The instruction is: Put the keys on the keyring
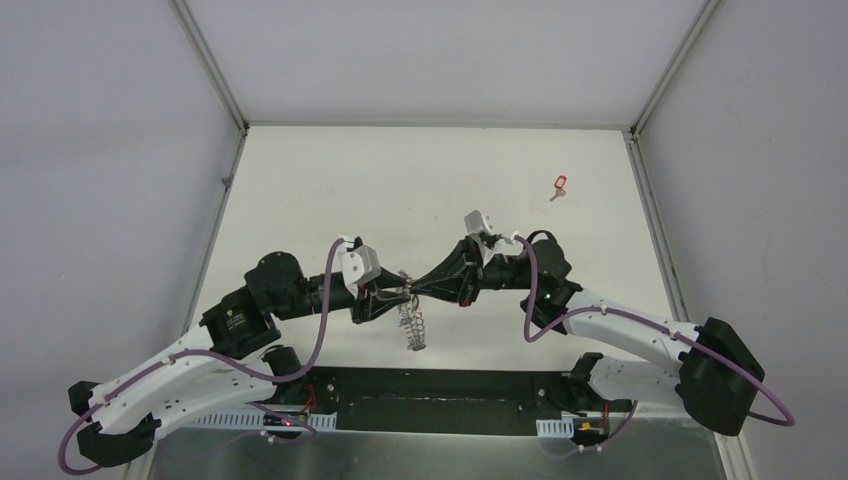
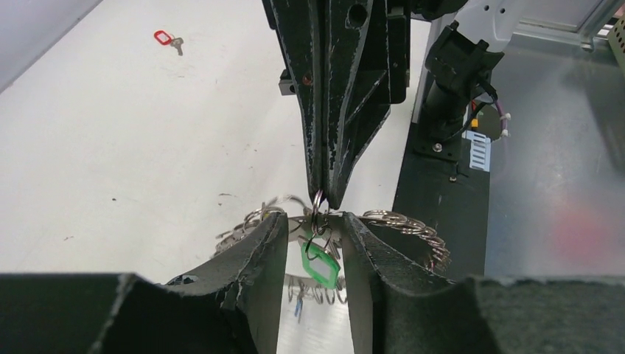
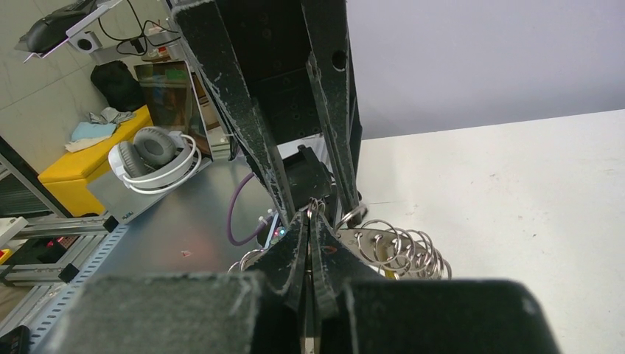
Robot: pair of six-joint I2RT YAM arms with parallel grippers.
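Right gripper (image 3: 309, 225) is pinched tight on a small split ring (image 2: 318, 200) of the keyring (image 2: 404, 221), which sits between the arms. Left gripper (image 2: 315, 225) is half-spread, green-tagged key (image 2: 321, 267) hanging in its gap. Red-tagged key (image 1: 560, 185) lies well apart.

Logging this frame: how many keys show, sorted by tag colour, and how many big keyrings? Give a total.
Red-tagged key: 1
Green-tagged key: 1
Keyring: 1
Total: 3
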